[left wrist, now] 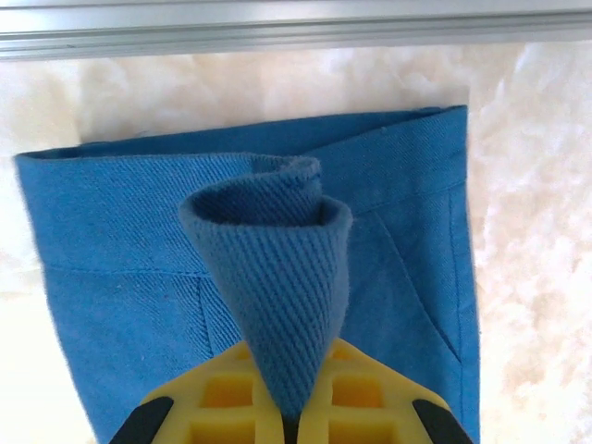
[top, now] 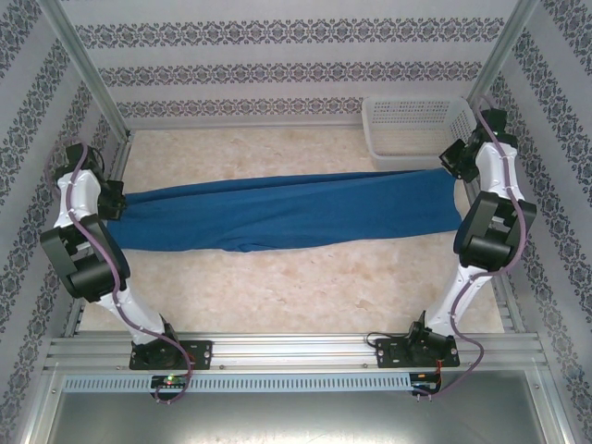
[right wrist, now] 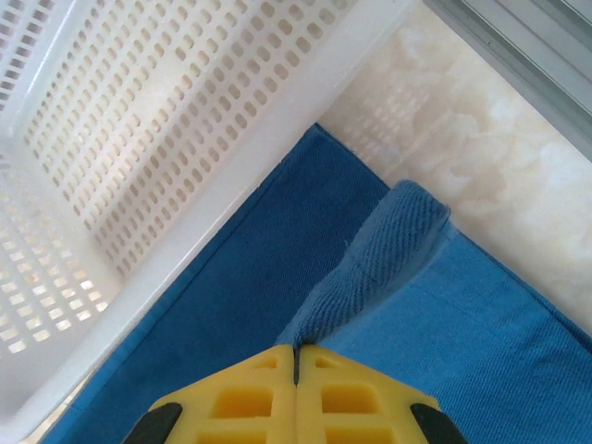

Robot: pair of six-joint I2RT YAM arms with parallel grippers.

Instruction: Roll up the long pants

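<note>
Clenched on a pinched fold at each end, the left gripper [left wrist: 291, 418] and right gripper [right wrist: 296, 356] hold the long pants [top: 296, 213] stretched across mid-frame on the table [top: 305, 287], right end beside the basket [top: 416, 125] at upper right.

1. The back wall [top: 296, 55] has pale wallpaper with horizontal bands of dark floral pattern. The left wall [top: 32, 120] and right wall [top: 564, 129] carry the same paper.
2. Aluminium posts [top: 83, 69] rise at the two rear corners.
3. The surface [top: 305, 287] is cream, marbled with faint tan.
4. An aluminium rail [top: 296, 350] runs along its near edge, with a grey slotted strip [top: 287, 381] and a brushed metal sheet [top: 296, 416] nearer still.
5. The light is bright and even, and the shadows are soft.
</note>
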